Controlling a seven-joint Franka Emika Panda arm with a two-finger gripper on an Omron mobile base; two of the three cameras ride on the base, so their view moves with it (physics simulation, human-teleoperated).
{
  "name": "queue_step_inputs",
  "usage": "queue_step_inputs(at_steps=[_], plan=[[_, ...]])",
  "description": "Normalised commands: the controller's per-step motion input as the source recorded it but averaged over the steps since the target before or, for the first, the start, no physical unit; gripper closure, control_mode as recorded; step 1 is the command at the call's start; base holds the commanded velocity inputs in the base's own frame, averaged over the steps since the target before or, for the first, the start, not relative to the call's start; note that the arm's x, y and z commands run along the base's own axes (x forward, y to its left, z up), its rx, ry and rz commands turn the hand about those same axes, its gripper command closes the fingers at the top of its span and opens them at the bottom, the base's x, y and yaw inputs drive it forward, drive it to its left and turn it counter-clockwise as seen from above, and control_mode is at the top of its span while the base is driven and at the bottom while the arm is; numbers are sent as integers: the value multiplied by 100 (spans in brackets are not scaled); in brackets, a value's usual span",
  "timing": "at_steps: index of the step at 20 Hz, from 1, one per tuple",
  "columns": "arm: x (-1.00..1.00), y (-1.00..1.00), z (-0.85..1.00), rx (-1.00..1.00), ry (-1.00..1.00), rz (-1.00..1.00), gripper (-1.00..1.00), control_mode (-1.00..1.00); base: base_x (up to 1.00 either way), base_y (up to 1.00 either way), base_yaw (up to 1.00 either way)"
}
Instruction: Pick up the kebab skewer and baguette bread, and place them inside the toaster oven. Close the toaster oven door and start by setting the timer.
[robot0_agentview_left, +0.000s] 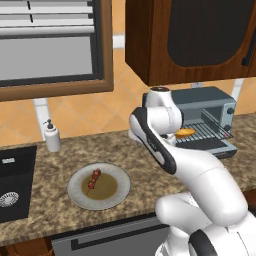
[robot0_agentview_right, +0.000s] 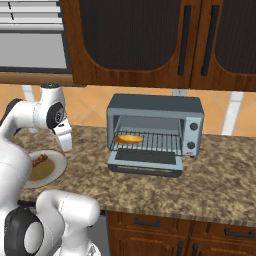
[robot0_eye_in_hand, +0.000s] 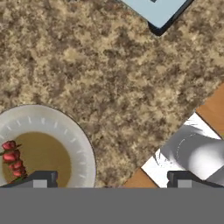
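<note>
I read the gripper (robot0_eye_in_hand: 109, 179) as jaws apart and empty, hanging over the counter (robot0_eye_in_hand: 131, 87) just beside the plate (robot0_eye_in_hand: 83, 144); the skewer (robot0_agentview_left: 94, 180) lies on that plate; the baguette (robot0_agentview_right: 128, 138) sits on the rack inside the oven (robot0_agentview_right: 155, 107), whose door (robot0_agentview_right: 146, 159) hangs open. Risks, as I judge them: the thin skewer may slip or roll from a poorly centred pinch; the fingers may strike the plate rim; the open door may obstruct the approach. No legible writing or brand visible.

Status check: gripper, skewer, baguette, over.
Gripper open, empty, above counter beside plate. Skewer on plate. Baguette on rack in toaster oven, door down. Nothing in the way.
</note>
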Motion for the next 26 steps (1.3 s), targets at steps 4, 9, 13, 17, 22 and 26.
queue_step_inputs(at_steps=[4, 9, 13, 17, 22, 26], plan=[[1, 100, -25, -7, 0, 36, -100, -100, 0, 0, 0], [5, 94, -6, -4, 0, 26, -100, -100, 0, 0, 0], [35, 42, -6, 0, 2, 16, -100, -100, 0, 0, 0], [46, 34, -39, 0, 1, 14, -100, -100, 0, 0, 0], [55, 58, -78, 0, 0, 3, -100, -100, 0, 0, 0], [53, 58, -78, 0, 0, 0, -100, -100, 0, 0, 0]])
